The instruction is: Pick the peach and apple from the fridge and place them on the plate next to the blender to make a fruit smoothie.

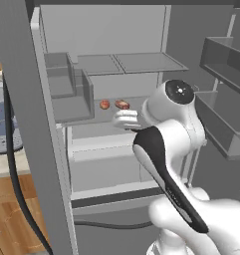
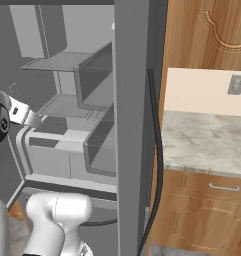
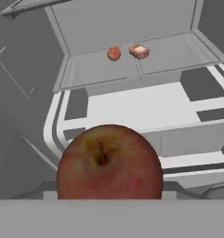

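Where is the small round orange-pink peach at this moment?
The small round orange-pink peach lies on a grey fridge shelf, just left of a flat pinkish-tan block in the hand view; the left base view shows the same.

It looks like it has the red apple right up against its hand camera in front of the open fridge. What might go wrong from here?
The apple sits close in the tool; the fingers are hidden behind it, so the grip cannot be judged and it may slip. The open fridge door and door bins flank the arm, so a wide swing might clip them. The peach is left on the shelf beside a pinkish block, which a later reach might nudge.
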{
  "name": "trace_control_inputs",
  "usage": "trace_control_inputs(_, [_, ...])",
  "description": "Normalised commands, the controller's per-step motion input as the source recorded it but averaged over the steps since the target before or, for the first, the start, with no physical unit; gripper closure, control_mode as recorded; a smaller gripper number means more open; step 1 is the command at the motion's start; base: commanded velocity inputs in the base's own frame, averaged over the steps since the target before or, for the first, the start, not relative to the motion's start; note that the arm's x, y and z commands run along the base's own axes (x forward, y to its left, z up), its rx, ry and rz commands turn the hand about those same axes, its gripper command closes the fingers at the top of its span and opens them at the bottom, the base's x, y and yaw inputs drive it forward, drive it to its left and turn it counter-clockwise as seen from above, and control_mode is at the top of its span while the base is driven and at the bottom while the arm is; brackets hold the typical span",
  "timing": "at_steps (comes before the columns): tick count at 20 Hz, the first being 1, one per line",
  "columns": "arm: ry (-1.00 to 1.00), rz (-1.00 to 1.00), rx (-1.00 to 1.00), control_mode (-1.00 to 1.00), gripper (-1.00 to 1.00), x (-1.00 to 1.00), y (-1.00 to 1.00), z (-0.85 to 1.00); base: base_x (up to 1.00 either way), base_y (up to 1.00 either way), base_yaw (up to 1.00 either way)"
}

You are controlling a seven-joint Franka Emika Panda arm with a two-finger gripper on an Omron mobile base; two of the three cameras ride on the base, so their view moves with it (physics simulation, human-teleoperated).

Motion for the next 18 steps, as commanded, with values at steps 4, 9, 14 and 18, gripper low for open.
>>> trace_control_inputs(4, [-0.28,0.00,-0.02,-1.00,1.00,-0.18,0.00,0.07,0.00,0.00,0.00])
trace_control_inputs(9, [0.00,0.02,0.00,1.00,1.00,-0.20,0.00,-0.01,-0.31,0.00,0.01])
trace_control_inputs(14, [0.00,0.00,0.00,1.00,1.00,0.00,0.00,0.00,-0.87,0.00,-0.05])
trace_control_inputs(18, [0.00,0.00,0.00,1.00,1.00,0.00,0.00,0.00,-0.95,0.00,-0.28])
